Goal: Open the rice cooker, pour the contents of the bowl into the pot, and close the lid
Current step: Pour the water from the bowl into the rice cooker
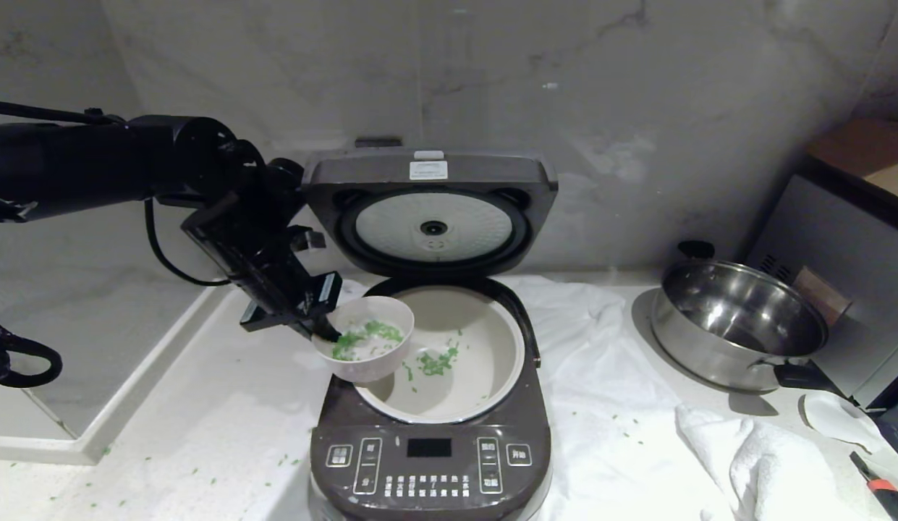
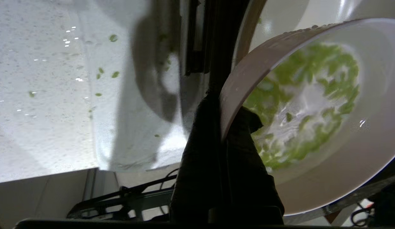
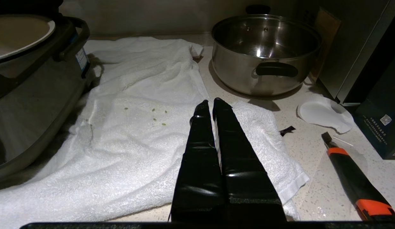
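Pour under way, bowl over pot's left rim.

Left gripper pinches the rim of the bowl, tilted above the rice cooker; lid stands open. Most contents cling inside the bowl, a few green bits lie in the pot. Advice: tip further, keeping the lip inside the pot rim. Steel pan looks empty. Right gripper pressed closed, holding nothing, over the towel.
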Available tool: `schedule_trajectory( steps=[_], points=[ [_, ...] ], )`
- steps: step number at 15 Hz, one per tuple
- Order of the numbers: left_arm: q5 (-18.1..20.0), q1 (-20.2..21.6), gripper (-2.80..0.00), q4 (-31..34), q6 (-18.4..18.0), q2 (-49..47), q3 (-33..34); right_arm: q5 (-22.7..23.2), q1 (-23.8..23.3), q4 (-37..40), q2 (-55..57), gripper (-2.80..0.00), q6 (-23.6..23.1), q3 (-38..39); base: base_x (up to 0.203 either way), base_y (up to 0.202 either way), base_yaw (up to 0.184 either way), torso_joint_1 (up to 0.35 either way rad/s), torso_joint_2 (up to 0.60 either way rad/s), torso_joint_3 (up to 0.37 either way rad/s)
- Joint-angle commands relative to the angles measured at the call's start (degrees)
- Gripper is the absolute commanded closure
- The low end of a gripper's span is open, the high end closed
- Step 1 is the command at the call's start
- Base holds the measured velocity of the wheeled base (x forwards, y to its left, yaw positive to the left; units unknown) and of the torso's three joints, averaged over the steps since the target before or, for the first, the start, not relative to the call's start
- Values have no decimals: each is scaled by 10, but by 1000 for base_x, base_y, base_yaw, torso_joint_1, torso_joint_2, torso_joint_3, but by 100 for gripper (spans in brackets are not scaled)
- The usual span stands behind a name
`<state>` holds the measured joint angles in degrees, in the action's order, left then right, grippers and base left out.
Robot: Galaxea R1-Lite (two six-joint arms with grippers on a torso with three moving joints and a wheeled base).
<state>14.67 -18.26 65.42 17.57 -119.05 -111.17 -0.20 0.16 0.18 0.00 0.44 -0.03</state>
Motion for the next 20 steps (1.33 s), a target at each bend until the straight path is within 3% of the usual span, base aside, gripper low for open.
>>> schedule_trajectory(
  steps=[1, 6, 13, 20],
  points=[
    [-1, -21, 0, -8, 24, -5, 0, 0, 0, 0, 0, 0, 0, 0, 0, 0, 0, 0, 0, 0],
    [-4, -38, 0, -21, 42, 0, -6, 0, 0, 0, 0, 0, 0, 0, 0, 0, 0, 0, 0, 0],
    [-3, 18, 0, -20, 36, 1, -4, 0, 0, 0, 0, 0, 0, 0, 0, 0, 0, 0, 0, 0],
    [2, 43, 0, -17, 18, 13, 1, 0, 0, 0, 0, 0, 0, 0, 0, 0, 0, 0, 0, 0]
  ],
)
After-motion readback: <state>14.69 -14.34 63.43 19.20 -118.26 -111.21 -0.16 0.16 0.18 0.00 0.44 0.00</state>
